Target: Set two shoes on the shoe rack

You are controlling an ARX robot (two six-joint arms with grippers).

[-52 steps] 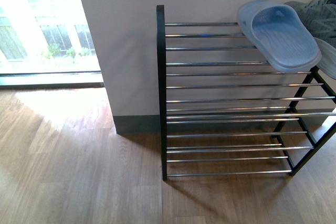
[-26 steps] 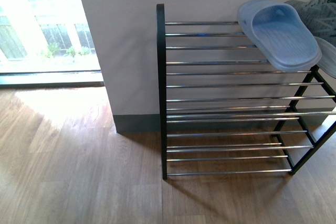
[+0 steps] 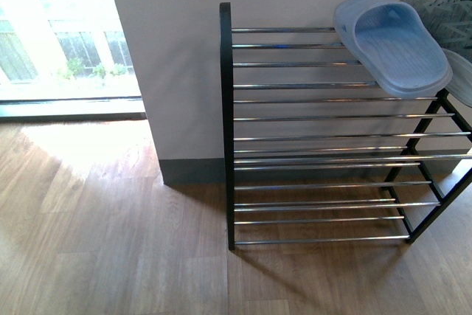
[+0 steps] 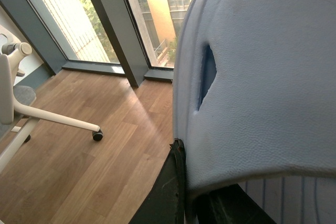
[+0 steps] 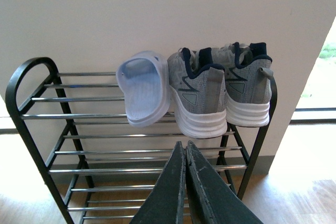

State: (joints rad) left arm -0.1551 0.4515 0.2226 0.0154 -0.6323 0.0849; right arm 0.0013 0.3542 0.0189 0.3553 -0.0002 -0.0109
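Observation:
The black shoe rack point(image 3: 227, 130) with silver rods stands against the wall. On its top tier lie a pale blue slide point(image 3: 391, 46) and, to its right, two grey sneakers point(image 5: 202, 95) point(image 5: 247, 87) with navy collars and white soles. The rack point(image 5: 31, 98) and that slide point(image 5: 144, 90) also show in the right wrist view. My left gripper point(image 4: 181, 182) is shut on a second pale blue slide point(image 4: 262, 77), which fills the right half of its view. My right gripper point(image 5: 185, 148) is shut and empty, in front of the rack below the sneakers. Neither arm shows in the front view.
The floor is wood planks point(image 3: 110, 241). A bright floor-length window point(image 3: 66, 35) is left of the wall. In the left wrist view a white office chair base point(image 4: 52, 121) with a castor stands on the floor near tall windows.
The front view has shifted slightly, so the rack and slide sit a few pixels higher in the picture. Nothing on the rack has moved.

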